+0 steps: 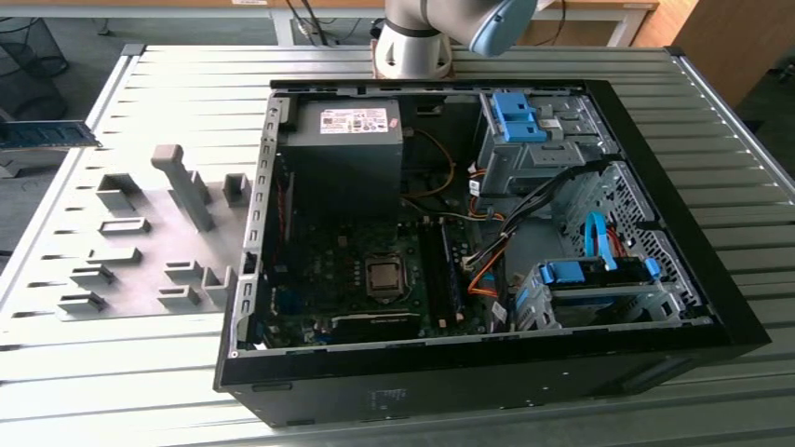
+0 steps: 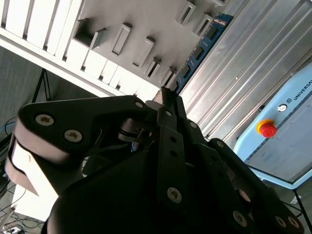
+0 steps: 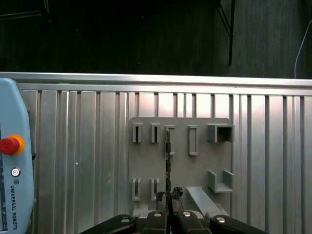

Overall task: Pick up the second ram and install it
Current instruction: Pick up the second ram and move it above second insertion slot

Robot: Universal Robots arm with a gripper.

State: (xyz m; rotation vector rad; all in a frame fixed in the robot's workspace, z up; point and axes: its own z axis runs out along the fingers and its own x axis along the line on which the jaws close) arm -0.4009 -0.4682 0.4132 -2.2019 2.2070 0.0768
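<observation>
You have a ribbed aluminium surface (image 1: 125,372) of long parallel slats, and beyond its edge a dark floor (image 3: 146,34). Wooden furniture (image 1: 733,37) stands at the far side of the room. On the exterior view's right of the surface lies an open black case (image 1: 497,391) with a green board (image 1: 360,270) and a dark boxy power supply (image 1: 342,149) inside. Bright blue plastic clips (image 1: 512,116) sit on its metal drive bays. To the exterior view's left of the case lies a flat matt grey plate (image 1: 155,244) with small slotted blocks. A pale blue pendant (image 3: 14,161) with a round red button (image 3: 9,145) rests on the slats, well apart from the plate.

Your end effector (image 3: 168,195) is black, angular and bolted, and its fingers are clamped together on one end of the ram (image 3: 168,156). In the first wrist view the ram shows edge-on as a thin dark line that runs straight out from the fingertips and across the plate. The second wrist view shows its flat blue-green face (image 2: 202,46) with small dark chips; it reaches away from the end effector (image 2: 165,100) past the plate's blocks. In the exterior view the ram (image 1: 50,135) is at the left edge, off the plate's far-left corner and well apart from the case. Its long axis there runs nearly left to right.
</observation>
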